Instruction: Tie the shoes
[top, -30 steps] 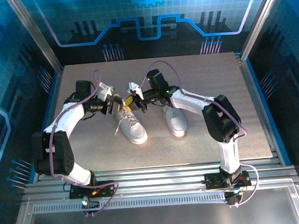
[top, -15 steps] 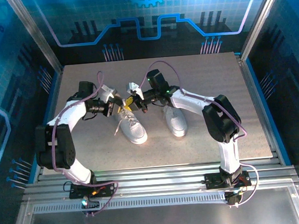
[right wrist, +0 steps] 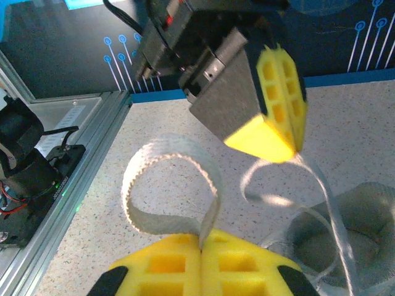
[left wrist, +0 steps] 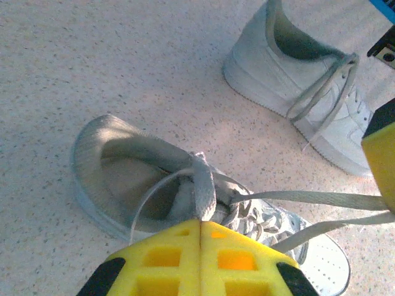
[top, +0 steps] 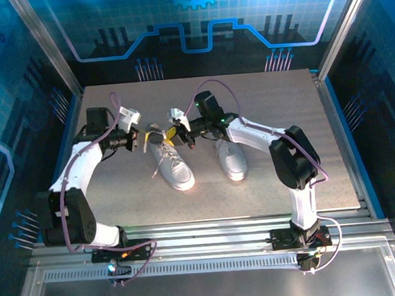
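Observation:
Two white shoes lie on the table: the left shoe (top: 173,168) (left wrist: 117,179) and the right shoe (top: 231,159) (left wrist: 308,80). Both grippers meet above the left shoe's opening. My left gripper (top: 147,139) (left wrist: 200,221) is shut on a lace (left wrist: 202,185) that rises from the top eyelets. My right gripper (top: 172,133) (right wrist: 200,237) is shut on a loop of lace (right wrist: 166,179) standing above its yellow fingers. The left gripper's yellow fingers (right wrist: 278,105) hang just beyond that loop. Two lace strands (left wrist: 321,198) run taut toward the right gripper.
The speckled table (top: 120,207) is walled by blue panels and metal posts (top: 48,43). An aluminium rail (right wrist: 74,185) borders the table's near edge. Bare tabletop lies in front of the shoes' toes and at the far right (top: 302,100).
My left gripper has closed on the lace and drawn back to the left, its arm swinging outward. The right gripper and both shoes have stayed put.

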`<action>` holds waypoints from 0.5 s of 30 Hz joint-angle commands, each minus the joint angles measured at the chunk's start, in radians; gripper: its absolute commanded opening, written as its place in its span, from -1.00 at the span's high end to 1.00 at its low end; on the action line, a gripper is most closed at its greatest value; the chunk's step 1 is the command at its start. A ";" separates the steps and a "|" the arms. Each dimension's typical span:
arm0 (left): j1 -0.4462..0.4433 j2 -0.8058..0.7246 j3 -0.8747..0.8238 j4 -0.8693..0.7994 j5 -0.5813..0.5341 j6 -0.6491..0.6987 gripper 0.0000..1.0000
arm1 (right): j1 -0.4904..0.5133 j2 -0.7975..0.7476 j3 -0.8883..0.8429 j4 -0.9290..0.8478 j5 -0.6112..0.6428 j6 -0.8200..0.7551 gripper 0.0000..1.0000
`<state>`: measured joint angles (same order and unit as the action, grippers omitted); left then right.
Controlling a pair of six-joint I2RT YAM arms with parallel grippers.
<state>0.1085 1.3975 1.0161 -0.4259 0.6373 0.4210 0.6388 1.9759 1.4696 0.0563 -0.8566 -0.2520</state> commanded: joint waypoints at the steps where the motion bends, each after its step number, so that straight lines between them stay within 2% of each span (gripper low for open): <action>1: 0.040 -0.100 -0.064 0.048 0.037 -0.079 1.00 | -0.012 -0.028 0.014 -0.044 0.037 0.010 1.00; 5: 0.080 -0.297 -0.185 0.136 0.029 -0.157 1.00 | -0.012 -0.007 0.066 -0.108 0.067 0.023 1.00; 10: 0.077 -0.522 -0.261 0.094 0.048 -0.152 1.00 | -0.011 0.007 0.096 -0.137 0.087 0.043 1.00; 15: 0.017 -0.758 -0.324 0.039 0.029 -0.140 1.00 | -0.009 0.023 0.132 -0.156 0.106 0.051 1.00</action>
<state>0.1596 0.7181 0.7227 -0.3454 0.6514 0.2859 0.6380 1.9770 1.5574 -0.0574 -0.7643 -0.2173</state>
